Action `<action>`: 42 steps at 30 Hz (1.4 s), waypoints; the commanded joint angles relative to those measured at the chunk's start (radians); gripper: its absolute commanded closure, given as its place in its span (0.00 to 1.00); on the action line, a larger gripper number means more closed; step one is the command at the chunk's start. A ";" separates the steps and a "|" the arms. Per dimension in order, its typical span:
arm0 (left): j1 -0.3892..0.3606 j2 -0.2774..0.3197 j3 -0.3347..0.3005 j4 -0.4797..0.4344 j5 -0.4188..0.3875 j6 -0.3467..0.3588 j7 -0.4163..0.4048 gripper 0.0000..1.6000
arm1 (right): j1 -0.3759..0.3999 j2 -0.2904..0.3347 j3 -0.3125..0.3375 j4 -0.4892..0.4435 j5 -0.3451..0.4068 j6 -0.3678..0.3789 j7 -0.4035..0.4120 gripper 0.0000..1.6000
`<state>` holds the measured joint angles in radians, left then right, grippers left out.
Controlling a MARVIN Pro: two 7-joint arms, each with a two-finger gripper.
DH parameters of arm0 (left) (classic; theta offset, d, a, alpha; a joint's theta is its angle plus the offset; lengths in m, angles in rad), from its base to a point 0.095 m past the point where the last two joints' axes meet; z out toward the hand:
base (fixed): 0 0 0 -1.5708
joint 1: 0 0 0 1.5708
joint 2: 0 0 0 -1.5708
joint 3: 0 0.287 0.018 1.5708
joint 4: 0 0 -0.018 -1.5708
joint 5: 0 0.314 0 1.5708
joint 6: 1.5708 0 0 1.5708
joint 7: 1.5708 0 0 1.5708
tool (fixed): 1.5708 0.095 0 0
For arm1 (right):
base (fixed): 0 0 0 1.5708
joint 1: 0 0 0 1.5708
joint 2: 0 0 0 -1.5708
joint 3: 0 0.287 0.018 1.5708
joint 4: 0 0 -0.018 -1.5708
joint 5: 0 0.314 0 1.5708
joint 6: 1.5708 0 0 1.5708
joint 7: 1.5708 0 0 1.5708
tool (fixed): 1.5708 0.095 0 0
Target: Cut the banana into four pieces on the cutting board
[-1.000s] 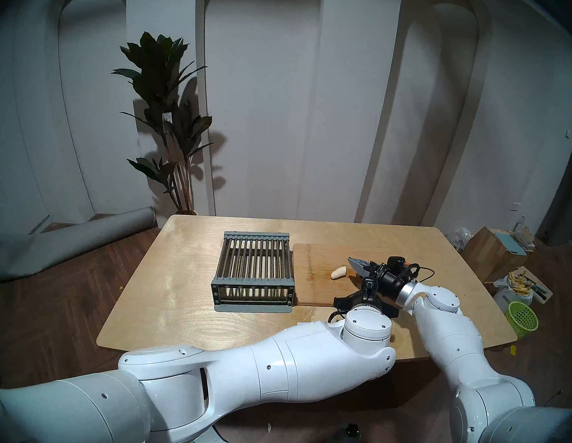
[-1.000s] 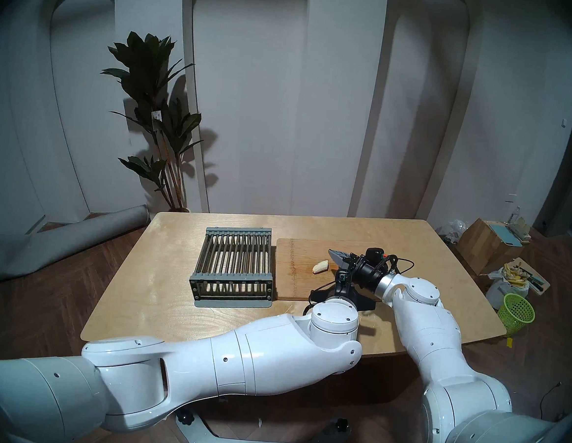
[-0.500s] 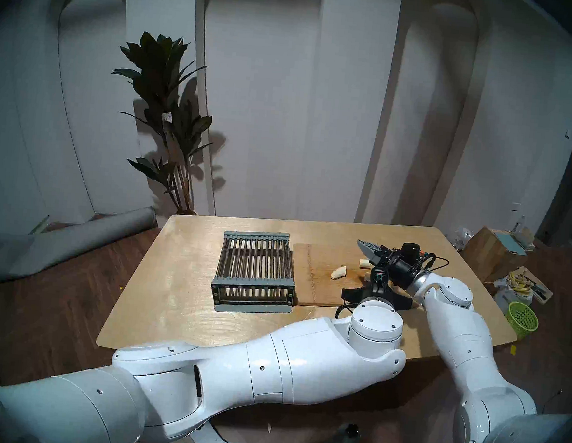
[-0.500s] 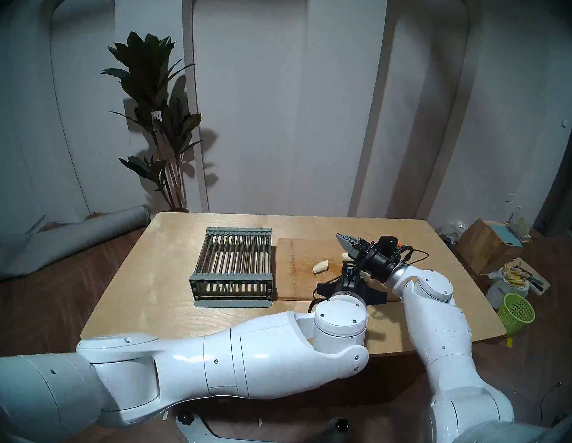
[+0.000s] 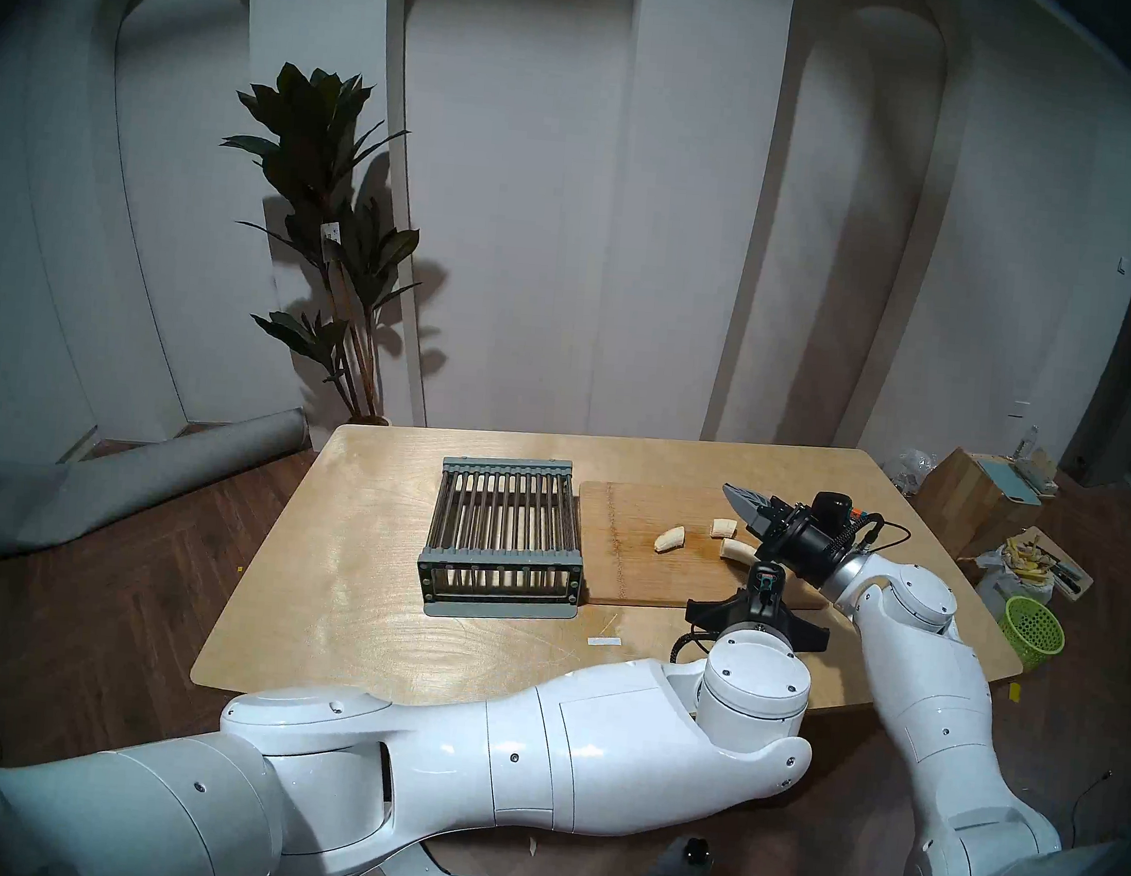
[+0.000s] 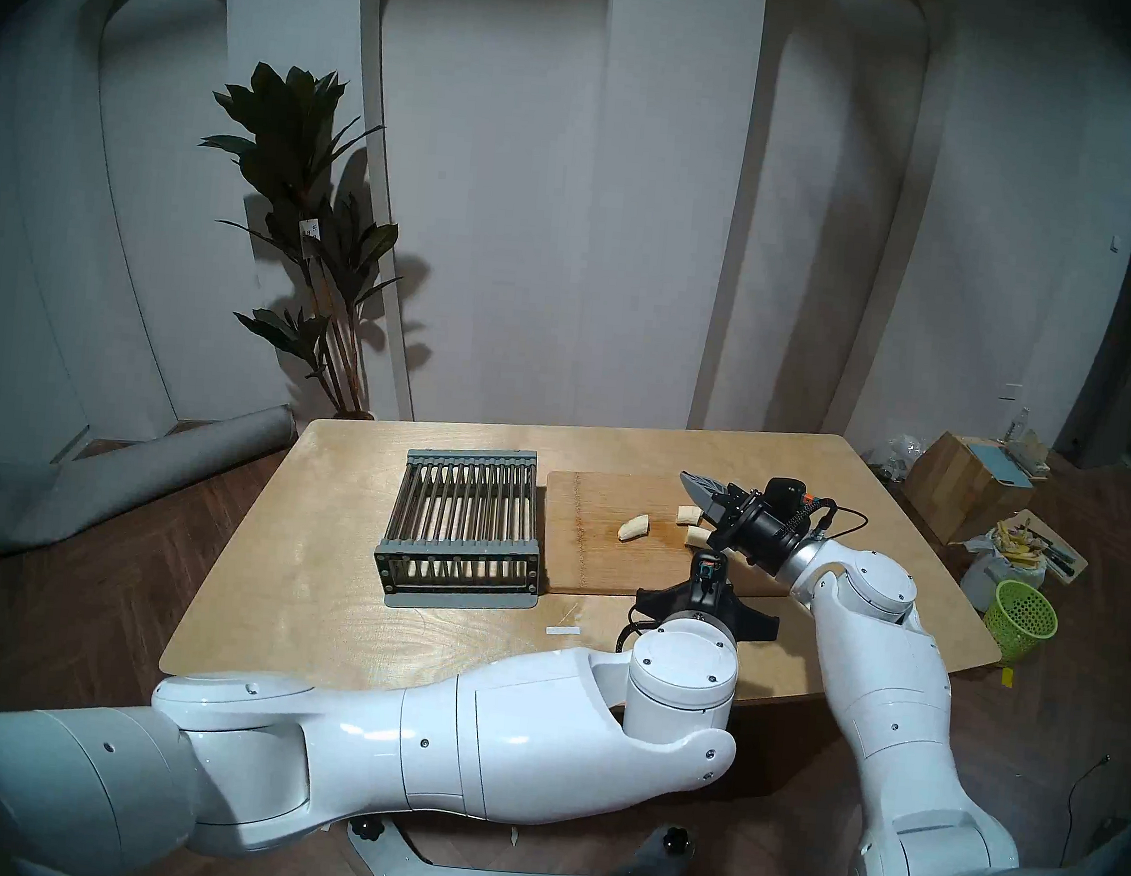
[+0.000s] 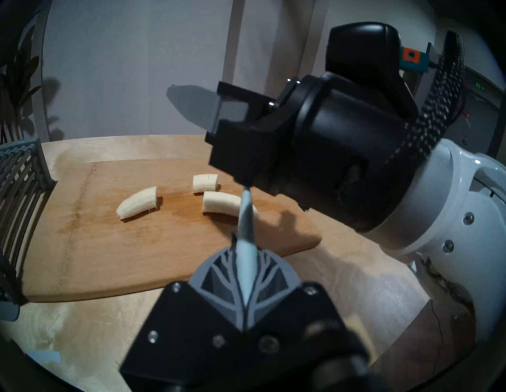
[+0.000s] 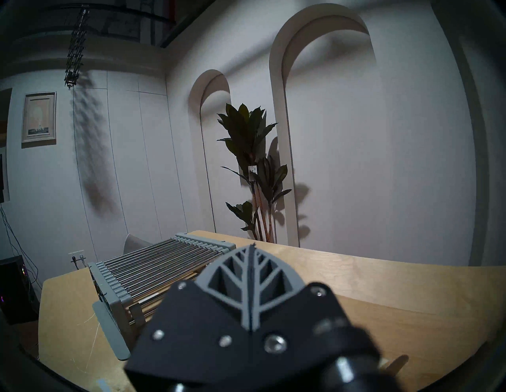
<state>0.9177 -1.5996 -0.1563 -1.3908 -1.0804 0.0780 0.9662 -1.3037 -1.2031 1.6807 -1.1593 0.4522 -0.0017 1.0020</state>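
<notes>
Since a second ago both arms have risen and moved to the right, uncovering two banana pieces that the right gripper (image 5: 737,498) had hidden; only one piece showed before. The banana now lies as three pieces on the cutting board (image 5: 633,567): a tapered end piece (image 5: 669,538) toward the rack side, a short chunk (image 5: 722,527) farther back, and a longer curved piece (image 5: 737,550) just beside the chunk. In the head views the right gripper hangs above the board's far right part, its grey fingers pressed together with nothing between them; the right wrist view confirms the closed fingertips (image 8: 250,273) but shows none of the fruit, only the grey slatted rack (image 8: 164,262), the wooden table (image 8: 383,287) and a potted plant (image 8: 252,153). The left gripper (image 7: 243,262) is hidden behind its own wrist in the head views; its wrist camera shows the fingers pinching a pale blue-grey knife (image 7: 245,219), seen edge-on, pointing toward the longer piece (image 7: 227,205), with the other pieces (image 7: 138,202) and (image 7: 205,182) apart from it on the board (image 7: 109,260).
</notes>
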 commanded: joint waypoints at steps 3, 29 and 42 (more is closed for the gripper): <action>-0.027 -0.058 -0.006 0.070 0.009 -0.017 -0.031 1.00 | -0.016 0.002 0.009 -0.030 0.002 0.001 -0.009 1.00; -0.031 -0.084 -0.010 0.170 0.009 -0.023 -0.066 1.00 | 0.057 0.003 -0.022 0.118 -0.016 -0.026 0.004 1.00; -0.037 -0.081 -0.023 0.190 0.007 -0.023 -0.078 1.00 | 0.103 -0.005 -0.048 0.187 -0.024 -0.049 0.010 1.00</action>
<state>0.9046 -1.6679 -0.1676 -1.2008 -1.0782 0.0577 0.8926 -1.2488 -1.2027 1.6316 -0.9692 0.4249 -0.0352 1.0112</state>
